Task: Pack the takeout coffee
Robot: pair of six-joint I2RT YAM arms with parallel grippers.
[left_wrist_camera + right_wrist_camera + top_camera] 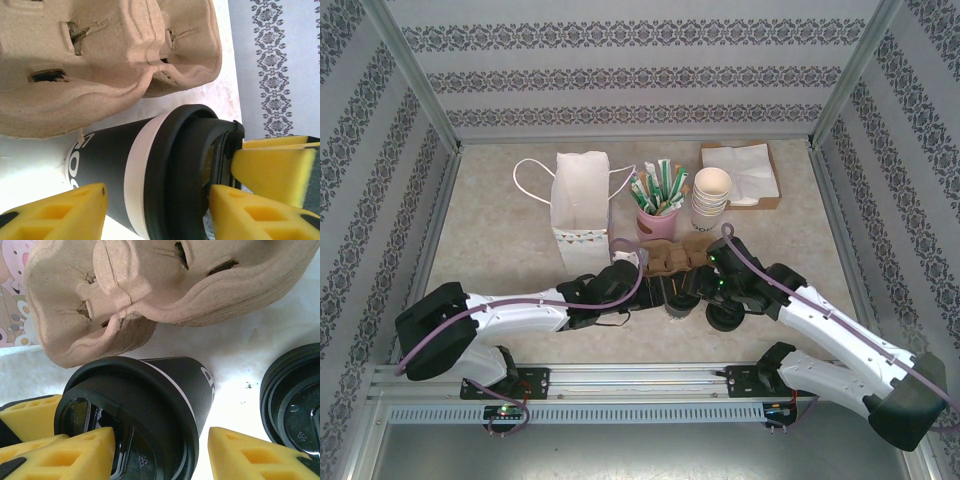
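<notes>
Black lids (295, 400) in right wrist view; right gripper (157, 440) spread round takeout coffee (150, 385), left gripper (157, 197) grip unclear

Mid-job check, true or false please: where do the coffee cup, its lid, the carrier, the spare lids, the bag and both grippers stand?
The coffee cup wears its black lid: true.
The cup sits in the cardboard carrier: false, it is outside, beside it.
Some loose black lids lie near the cup: true.
The paper bag lies flat: false, it stands upright.
The left gripper and the right gripper both straddle the cup: true.
</notes>
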